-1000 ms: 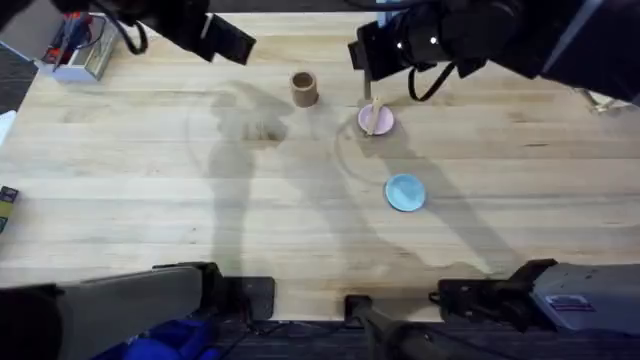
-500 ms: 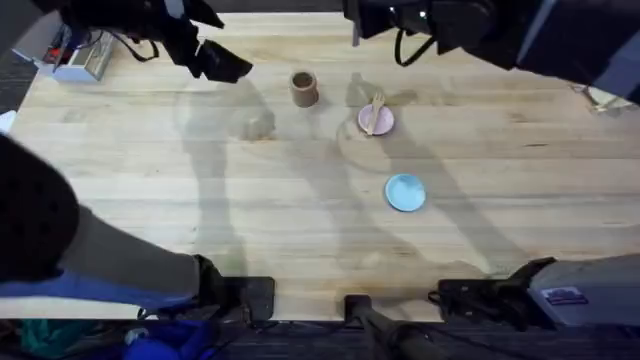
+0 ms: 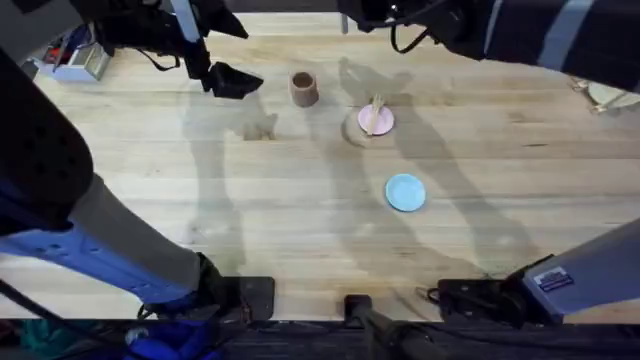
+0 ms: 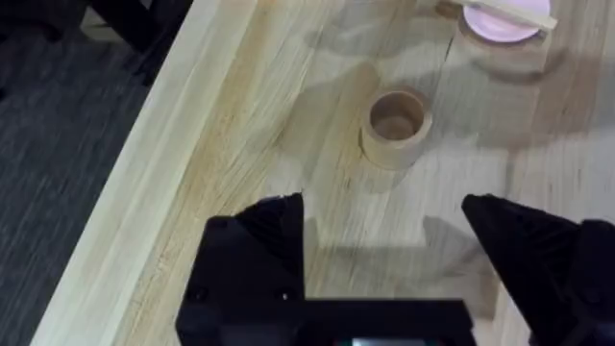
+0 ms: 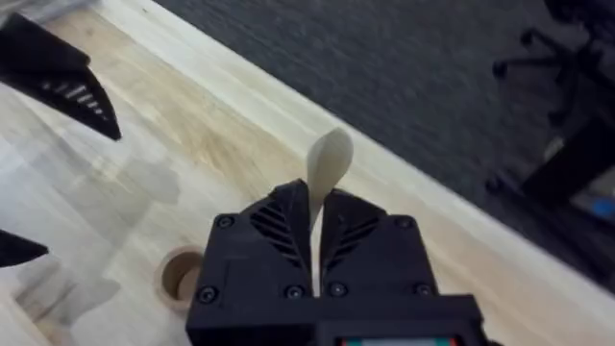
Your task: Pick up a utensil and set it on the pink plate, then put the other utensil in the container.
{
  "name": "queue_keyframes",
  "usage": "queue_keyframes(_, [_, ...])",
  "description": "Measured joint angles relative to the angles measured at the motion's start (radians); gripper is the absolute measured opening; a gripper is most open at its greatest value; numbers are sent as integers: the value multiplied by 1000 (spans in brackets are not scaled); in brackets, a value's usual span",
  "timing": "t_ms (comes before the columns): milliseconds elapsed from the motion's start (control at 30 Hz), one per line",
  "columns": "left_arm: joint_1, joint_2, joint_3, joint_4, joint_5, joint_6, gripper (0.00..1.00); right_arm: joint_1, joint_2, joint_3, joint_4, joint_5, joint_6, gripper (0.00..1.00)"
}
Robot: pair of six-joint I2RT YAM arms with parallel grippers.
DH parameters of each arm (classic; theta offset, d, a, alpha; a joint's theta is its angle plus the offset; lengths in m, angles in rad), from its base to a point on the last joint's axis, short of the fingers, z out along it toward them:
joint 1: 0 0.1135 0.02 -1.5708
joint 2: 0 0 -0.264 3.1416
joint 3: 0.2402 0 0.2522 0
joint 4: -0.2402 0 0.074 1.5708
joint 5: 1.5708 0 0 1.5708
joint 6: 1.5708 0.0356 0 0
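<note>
Gripping the wooden spoon (image 5: 328,161) by its slim handle, right pincer (image 5: 315,226) clamped, oval head sticking out. Light, stiff, slick wood; a pinch suffices. Cup (image 5: 179,276) sits below, near. Fork (image 3: 375,111) lies across the pink plate (image 3: 383,124). Left pincer (image 4: 384,245) apart, empty, near the cup on the desk (image 3: 300,200).

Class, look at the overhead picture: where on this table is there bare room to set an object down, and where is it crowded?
Free: the wide stretch of table nearer the arm bases than the blue plate, and the middle of its left half. Crowded: the far strip, where the container, the pink plate bearing the fork, and the open left claw sit close together.
</note>
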Motion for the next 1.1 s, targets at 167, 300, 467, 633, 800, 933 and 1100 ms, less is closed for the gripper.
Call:
queue_keyframes(167, [0, 37, 0, 22, 5, 57, 993, -38, 38, 0, 124, -117, -51, 33])
queue_keyframes(300, [0, 64, 0, 46, 6, 74, 993, -74, 85, 0, 239, -256, -69, 33])
queue_keyframes(467, [4, 98, 0, 61, 14, 82, 993, -127, 165, 0, 356, -419, -67, 33])
queue_keyframes(633, [11, 103, 0, 78, 23, 83, 993, -139, 211, 0, 428, -512, -64, 34])
queue_keyframes(800, [11, 103, 0, 87, 35, 94, 994, -137, 290, 0, 569, -602, -6, 34])
queue_keyframes(933, [16, 104, 0, 104, 69, 117, 993, -137, 324, 0, 584, -636, 14, 34])
queue_keyframes(1100, [50, 145, 0, 123, 150, 131, 993, -137, 328, 0, 591, -654, 21, 34])
